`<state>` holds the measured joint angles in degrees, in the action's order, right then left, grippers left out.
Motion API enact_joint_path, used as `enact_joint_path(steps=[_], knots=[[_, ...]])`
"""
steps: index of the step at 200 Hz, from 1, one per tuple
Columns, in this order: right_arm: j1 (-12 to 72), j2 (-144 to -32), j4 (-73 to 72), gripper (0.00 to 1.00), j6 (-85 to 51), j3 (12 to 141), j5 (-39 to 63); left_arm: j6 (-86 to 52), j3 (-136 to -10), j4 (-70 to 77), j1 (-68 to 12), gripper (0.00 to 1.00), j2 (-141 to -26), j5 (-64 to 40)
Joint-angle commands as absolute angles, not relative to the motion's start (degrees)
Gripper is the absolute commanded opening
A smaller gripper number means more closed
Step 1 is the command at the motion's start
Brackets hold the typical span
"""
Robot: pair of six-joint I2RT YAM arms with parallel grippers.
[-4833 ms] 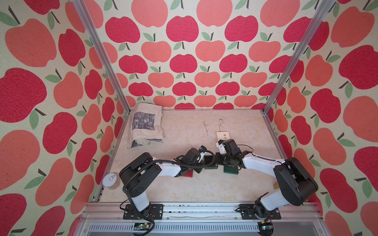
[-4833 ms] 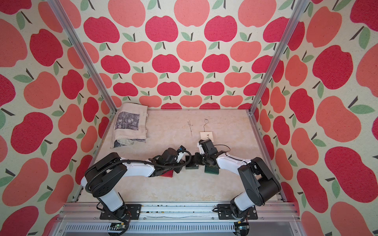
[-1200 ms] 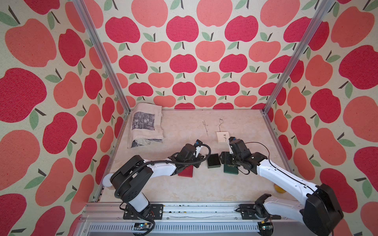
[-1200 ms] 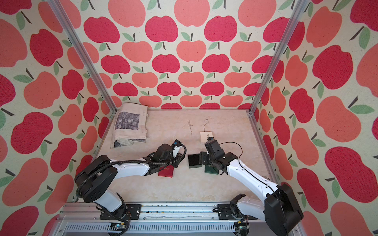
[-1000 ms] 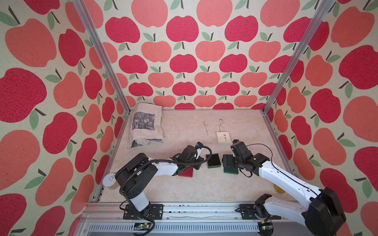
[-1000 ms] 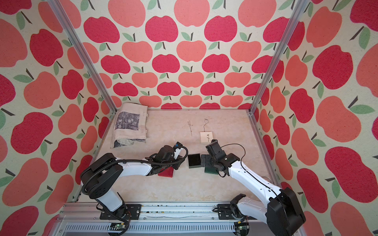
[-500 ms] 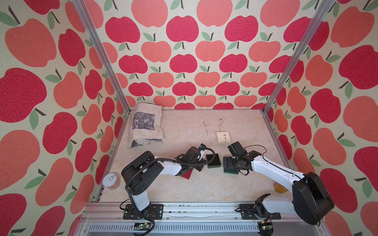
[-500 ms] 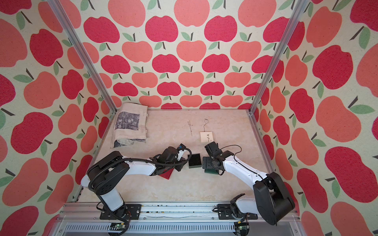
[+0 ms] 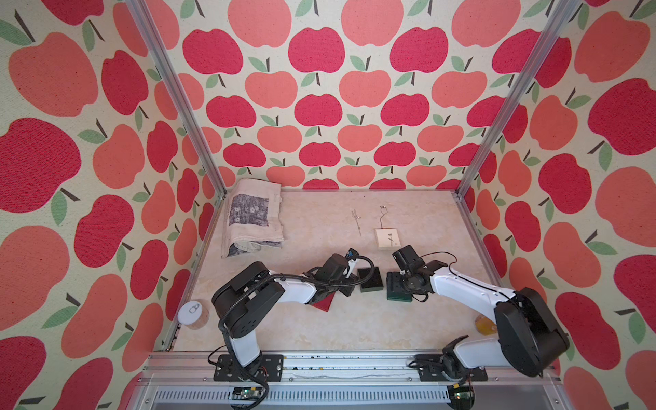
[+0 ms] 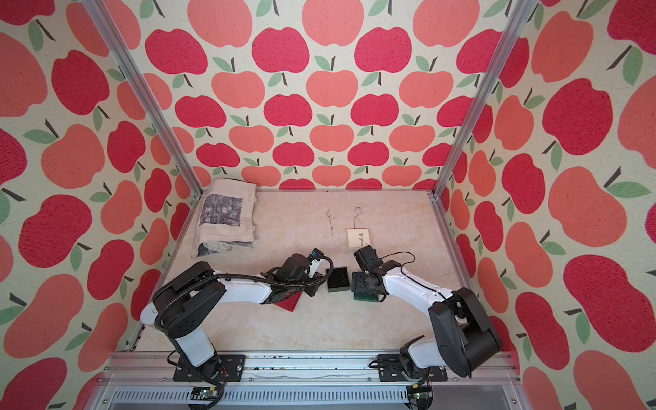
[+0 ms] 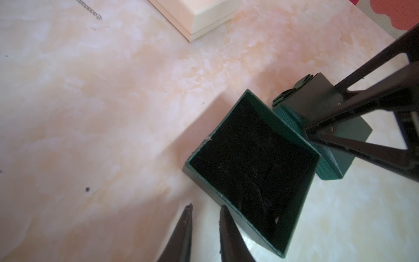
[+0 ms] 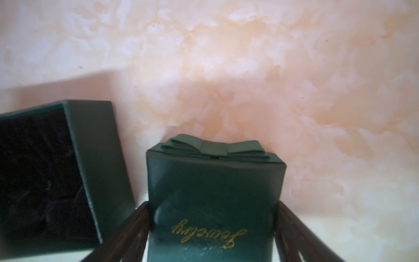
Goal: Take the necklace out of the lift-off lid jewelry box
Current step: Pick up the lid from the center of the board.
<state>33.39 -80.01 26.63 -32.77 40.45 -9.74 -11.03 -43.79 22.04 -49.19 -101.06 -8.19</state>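
Note:
The green jewelry box stands open: its base (image 9: 371, 279) (image 11: 249, 167) shows only dark black lining. I cannot make out the necklace in that lining. The lid (image 9: 399, 291) (image 12: 213, 181), with a bow and gold lettering, lies on the table just right of the base. My right gripper (image 12: 213, 204) (image 9: 400, 284) straddles the lid, its fingers (image 12: 138, 217) against both sides. My left gripper (image 11: 205, 207) (image 9: 349, 285) hovers low at the base's left corner, its tips a narrow gap apart with nothing between them.
A flat red case (image 9: 323, 302) lies under my left forearm. Behind are a cream card box (image 9: 387, 238) and two loose chains (image 9: 356, 222). A folded cloth (image 9: 253, 216) lies at the back left, a can (image 9: 193, 314) at the front left and a yellow object (image 9: 484, 324) at the right wall.
My left gripper has stayed beside the open base. My right gripper has opened around the lid while that arm's elbow drew back toward the front.

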Motion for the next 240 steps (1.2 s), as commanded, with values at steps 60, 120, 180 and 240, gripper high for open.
enact_joint_path(steps=[60, 120, 180, 240], knots=[[31.6, -77.8, 32.3, 0.82, -26.3, 44.6, -7.2, -11.4, -44.0, 23.0, -49.8, 0.23, -102.1, -8.3], [31.4, -78.6, 34.9, 0.82, -23.0, 50.9, -1.3, -12.0, -43.0, 24.6, -50.2, 0.22, -102.1, -8.5], [31.4, -84.8, 32.9, 0.81, -22.0, 55.6, 3.6, -12.0, -42.6, 24.8, -50.2, 0.22, -101.7, -8.3], [32.0, -88.5, 31.9, 0.81, -21.5, 58.3, 5.5, -12.1, -42.1, 25.6, -50.2, 0.22, -101.6, -8.5]])
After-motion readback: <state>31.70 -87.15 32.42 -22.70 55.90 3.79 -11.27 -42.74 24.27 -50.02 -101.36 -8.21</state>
